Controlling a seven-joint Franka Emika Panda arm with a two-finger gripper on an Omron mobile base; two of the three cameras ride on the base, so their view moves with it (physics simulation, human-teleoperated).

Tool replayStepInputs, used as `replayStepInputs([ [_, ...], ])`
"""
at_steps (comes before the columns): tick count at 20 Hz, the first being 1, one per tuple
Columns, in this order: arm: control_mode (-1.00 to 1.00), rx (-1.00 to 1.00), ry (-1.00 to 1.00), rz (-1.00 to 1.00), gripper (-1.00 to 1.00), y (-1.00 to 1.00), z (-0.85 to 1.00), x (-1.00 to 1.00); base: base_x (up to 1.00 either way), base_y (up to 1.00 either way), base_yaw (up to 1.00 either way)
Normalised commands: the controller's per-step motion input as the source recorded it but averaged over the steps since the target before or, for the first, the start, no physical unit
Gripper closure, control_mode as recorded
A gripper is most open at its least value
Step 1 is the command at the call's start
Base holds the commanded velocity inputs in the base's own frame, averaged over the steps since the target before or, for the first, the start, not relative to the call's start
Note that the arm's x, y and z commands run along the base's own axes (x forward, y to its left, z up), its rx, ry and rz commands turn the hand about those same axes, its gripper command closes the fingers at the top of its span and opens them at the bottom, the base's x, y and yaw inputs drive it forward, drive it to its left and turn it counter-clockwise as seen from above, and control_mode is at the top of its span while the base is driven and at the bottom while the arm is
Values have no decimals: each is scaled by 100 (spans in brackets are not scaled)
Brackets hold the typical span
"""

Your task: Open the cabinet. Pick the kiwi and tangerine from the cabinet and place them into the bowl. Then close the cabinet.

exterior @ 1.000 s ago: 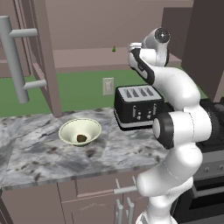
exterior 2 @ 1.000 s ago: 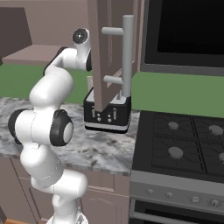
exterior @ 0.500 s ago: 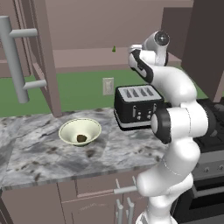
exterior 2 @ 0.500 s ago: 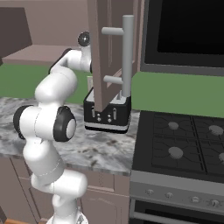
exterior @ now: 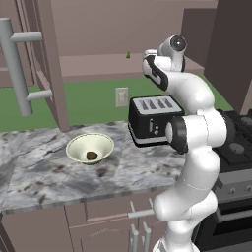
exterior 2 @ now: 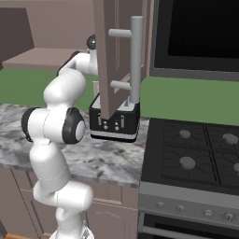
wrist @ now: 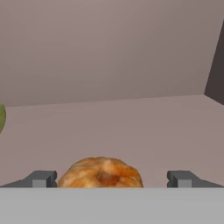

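Note:
The cabinet (exterior: 49,64) stands open, and its right door (exterior 2: 109,56) swings out over the counter. On its shelf (wrist: 131,127) lies the orange tangerine (wrist: 100,173). My gripper (wrist: 111,179) is open, with one fingertip (wrist: 41,178) on each side of the fruit and not touching it. In the left base view the arm reaches up into the cabinet at the wrist (exterior: 155,69). The cream-green bowl (exterior: 78,142) sits on the counter with the dark brown kiwi (exterior: 91,155) inside it.
A black toaster (exterior: 152,118) stands on the marble counter (exterior: 44,172) under the arm. A tiny green object (exterior: 128,55) sits on the shelf to the left of the hand. The stove (exterior 2: 196,154) is at the right, and the door's long handle (exterior 2: 136,60) hangs near the arm.
The hand has eased slightly further into the cabinet toward the tangerine. The jaws have stayed open, and the bowl and kiwi have not moved.

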Motion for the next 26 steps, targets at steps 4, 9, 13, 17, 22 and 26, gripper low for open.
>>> replayStepInputs([
  [4, -100, 0, 0, 0, -100, 0, -4, 25, 0, 0, 0],
  [9, -100, 0, 0, 0, 100, 1, -16, 24, 0, 0, 0],
  [13, -100, 0, 0, 0, 100, 1, -7, 6, 0, 0, 0],
  [17, -100, 0, 0, 0, 100, 0, 0, 0, 0, 0, 0],
  [22, -100, 0, -6, 0, 100, 6, 11, -16, 0, 0, 0],
  [26, -100, 0, -18, 0, 100, 32, 52, -47, 0, 0, 0],
])
